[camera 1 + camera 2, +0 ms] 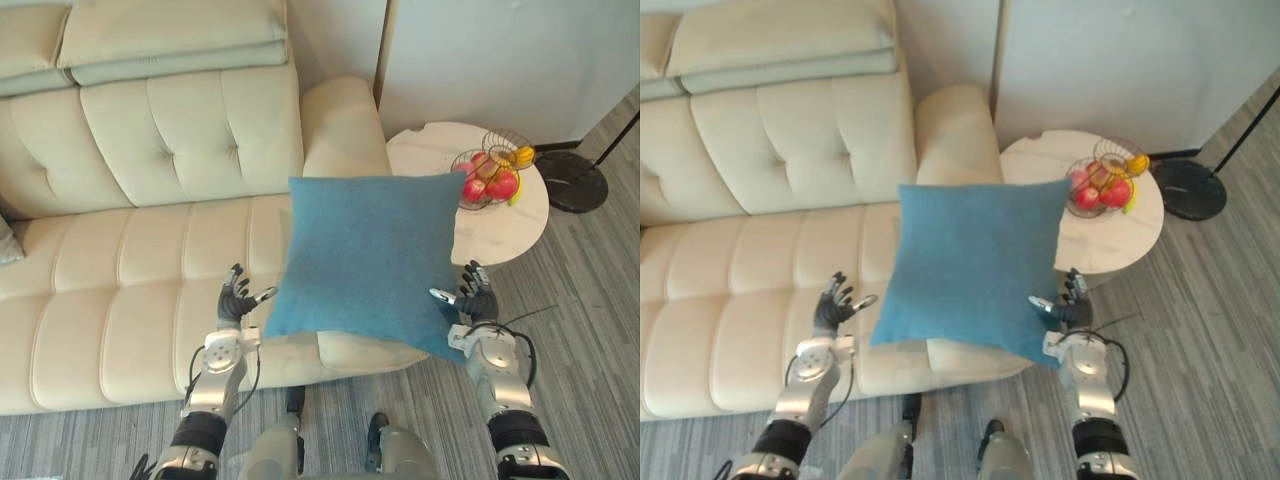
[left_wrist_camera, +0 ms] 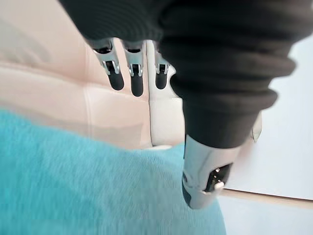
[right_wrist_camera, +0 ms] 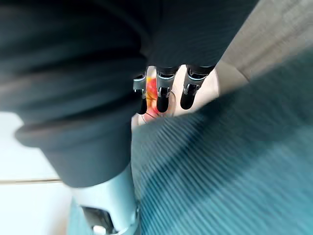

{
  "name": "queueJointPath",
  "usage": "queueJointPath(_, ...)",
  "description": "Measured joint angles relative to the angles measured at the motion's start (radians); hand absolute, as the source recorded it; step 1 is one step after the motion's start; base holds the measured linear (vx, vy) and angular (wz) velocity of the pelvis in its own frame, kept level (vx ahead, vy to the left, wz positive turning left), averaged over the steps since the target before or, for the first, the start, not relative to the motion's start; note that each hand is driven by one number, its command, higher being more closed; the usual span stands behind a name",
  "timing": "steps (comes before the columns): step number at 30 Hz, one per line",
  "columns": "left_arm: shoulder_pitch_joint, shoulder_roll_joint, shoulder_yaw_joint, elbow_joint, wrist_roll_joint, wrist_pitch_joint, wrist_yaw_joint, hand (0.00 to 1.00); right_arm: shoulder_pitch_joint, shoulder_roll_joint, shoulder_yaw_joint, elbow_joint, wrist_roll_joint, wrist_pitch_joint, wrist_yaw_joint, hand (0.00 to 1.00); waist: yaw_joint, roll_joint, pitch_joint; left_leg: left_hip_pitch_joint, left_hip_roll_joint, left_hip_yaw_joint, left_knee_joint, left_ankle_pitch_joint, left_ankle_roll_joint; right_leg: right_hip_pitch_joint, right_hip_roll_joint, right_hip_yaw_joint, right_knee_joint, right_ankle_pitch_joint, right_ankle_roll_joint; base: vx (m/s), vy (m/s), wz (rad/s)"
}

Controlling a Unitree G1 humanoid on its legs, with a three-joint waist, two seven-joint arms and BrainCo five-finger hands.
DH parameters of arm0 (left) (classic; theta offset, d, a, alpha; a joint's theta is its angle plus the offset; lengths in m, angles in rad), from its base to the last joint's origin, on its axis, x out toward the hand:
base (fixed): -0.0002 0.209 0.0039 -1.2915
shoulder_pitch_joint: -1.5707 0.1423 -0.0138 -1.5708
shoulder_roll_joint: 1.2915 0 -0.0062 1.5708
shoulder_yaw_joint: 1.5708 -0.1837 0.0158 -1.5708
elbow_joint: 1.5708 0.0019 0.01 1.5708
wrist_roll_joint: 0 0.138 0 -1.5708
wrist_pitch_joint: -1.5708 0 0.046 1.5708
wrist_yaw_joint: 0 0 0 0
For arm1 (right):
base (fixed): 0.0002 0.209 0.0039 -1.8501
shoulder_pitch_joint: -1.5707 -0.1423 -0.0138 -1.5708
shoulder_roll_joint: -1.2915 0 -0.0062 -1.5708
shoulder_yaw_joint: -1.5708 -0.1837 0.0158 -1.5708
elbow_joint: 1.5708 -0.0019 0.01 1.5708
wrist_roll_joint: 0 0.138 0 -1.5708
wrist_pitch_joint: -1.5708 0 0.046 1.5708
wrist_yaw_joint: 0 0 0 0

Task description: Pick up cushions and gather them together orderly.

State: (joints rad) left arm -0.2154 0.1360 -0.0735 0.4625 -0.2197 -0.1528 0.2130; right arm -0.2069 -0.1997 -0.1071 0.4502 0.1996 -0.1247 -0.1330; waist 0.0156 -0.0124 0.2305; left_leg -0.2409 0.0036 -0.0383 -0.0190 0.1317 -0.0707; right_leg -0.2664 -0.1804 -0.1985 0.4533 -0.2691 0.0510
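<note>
Square teal cushion (image 1: 365,260), plain weave, aloft over cream sofa (image 1: 130,250) front edge. Left hand (image 1: 236,303) at its 8 o'clock, right hand (image 1: 476,300) at 4 o'clock, fingers straight, thumbs at lower corners.

Bright, even light, soft shadows

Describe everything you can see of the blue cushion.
The blue cushion is square with pointed corners, in a plain teal woven-looking fabric, plump and unwrinkled. It is held up off the cream sofa, face toward the head camera, slightly rotated, in front of the sofa's right end. The left hand is against its lower left edge and the right hand against its lower right edge, fingers straight.
</note>
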Motion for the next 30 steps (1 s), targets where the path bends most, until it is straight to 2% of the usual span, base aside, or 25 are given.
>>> queueJointPath(2,-0.039,-0.006,-0.018,0.000,-0.001,0.000,0.001,0.00,-0.016,0.009,0.026,-0.004,0.014,-0.001,-0.004,0.00,0.000,-0.001,0.005,-0.047,0.007,0.012,0.025,-0.012,-0.003,-0.048,-0.002,-0.001,0.032,-0.004,-0.004,-0.15,-0.042,0.05)
queueJointPath(5,-0.119,-0.013,-0.044,0.003,-0.016,0.000,0.002,0.00,-0.050,0.009,0.042,-0.007,0.024,-0.001,-0.016,0.00,0.001,-0.003,0.034,-0.100,0.040,0.088,0.068,-0.011,-0.003,-0.093,-0.002,-0.010,0.069,-0.010,-0.012,-0.13,-0.055,0.10)
queueJointPath(13,-0.294,-0.033,-0.075,0.105,-0.021,0.005,0.024,0.00,-0.141,0.005,0.085,-0.043,0.052,0.004,-0.053,0.00,0.003,0.000,0.060,-0.213,0.060,0.097,0.133,-0.003,-0.010,-0.202,0.006,-0.006,0.121,-0.008,-0.016,-0.03,-0.027,-0.02)
queueJointPath(17,-0.370,-0.032,-0.093,0.119,-0.020,0.009,0.025,0.00,-0.204,0.002,0.102,-0.043,0.083,0.007,-0.072,0.00,0.009,0.001,0.092,-0.247,0.079,0.115,0.145,-0.002,-0.011,-0.237,0.018,-0.003,0.130,-0.002,-0.027,-0.02,-0.044,-0.05)
queueJointPath(21,-0.400,-0.029,-0.094,0.127,-0.020,0.010,0.025,0.00,-0.244,0.002,0.111,-0.043,0.103,0.008,-0.076,0.00,0.016,0.002,0.093,-0.274,0.091,0.135,0.145,0.008,-0.015,-0.277,0.027,0.008,0.136,0.003,-0.035,0.01,-0.053,-0.10)
queueJointPath(22,-0.406,-0.029,-0.095,0.133,-0.020,0.010,0.025,1.00,-0.249,0.002,0.112,-0.043,0.112,0.008,-0.077,0.00,0.016,0.002,0.093,-0.276,0.093,0.138,0.145,0.009,-0.016,-0.280,0.029,0.009,0.135,0.004,-0.036,0.03,-0.054,-0.05)
queueJointPath(23,-0.414,-0.029,-0.100,0.141,-0.020,0.011,0.026,1.00,-0.255,0.002,0.112,-0.043,0.117,0.008,-0.080,1.00,0.016,0.002,0.093,-0.279,0.094,0.138,0.145,0.010,-0.017,-0.282,0.030,0.009,0.135,0.004,-0.036,0.03,-0.039,-0.01)
queueJointPath(30,-0.466,0.008,-0.102,0.152,-0.021,0.012,0.045,1.00,-0.321,-0.005,0.112,-0.043,0.140,0.008,-0.108,1.00,0.018,0.006,0.101,-0.288,0.097,0.144,0.144,0.012,-0.017,-0.294,0.034,0.015,0.133,0.007,-0.040,0.02,-0.027,-0.02)
